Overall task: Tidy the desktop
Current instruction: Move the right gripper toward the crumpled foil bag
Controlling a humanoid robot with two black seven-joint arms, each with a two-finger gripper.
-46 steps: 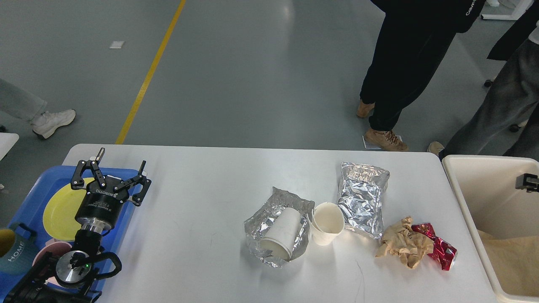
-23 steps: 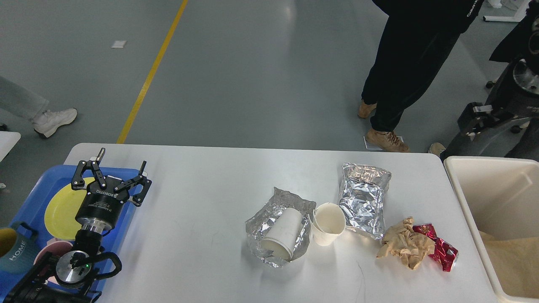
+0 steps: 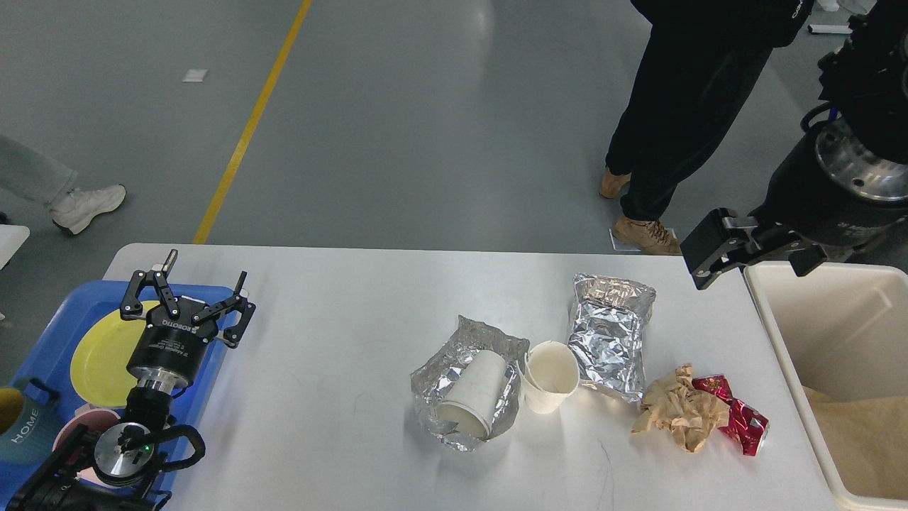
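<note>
The white desktop (image 3: 340,355) holds litter right of its middle. A paper cup (image 3: 474,394) lies on its side on a crumpled foil bag (image 3: 433,380). Two nested cups (image 3: 550,376) stand beside it, by a second foil bag (image 3: 610,333). Crumpled brown paper (image 3: 677,415) and a red wrapper (image 3: 741,422) lie near the right edge. My left gripper (image 3: 206,266) is open and empty above the blue tray's right rim. My right gripper (image 3: 759,254) hangs open and empty over the desktop's far right corner, by the bin's far-left corner.
A blue tray (image 3: 50,333) at the left holds a yellow plate (image 3: 99,351), a pink bowl (image 3: 81,426) and a teal mug (image 3: 25,426). A cream bin (image 3: 794,333) with brown paper inside stands at the right. People stand beyond the far edge.
My right arm rose from above the bin and swung left, so its gripper now hangs above the desktop's far right corner. The left arm has not moved.
</note>
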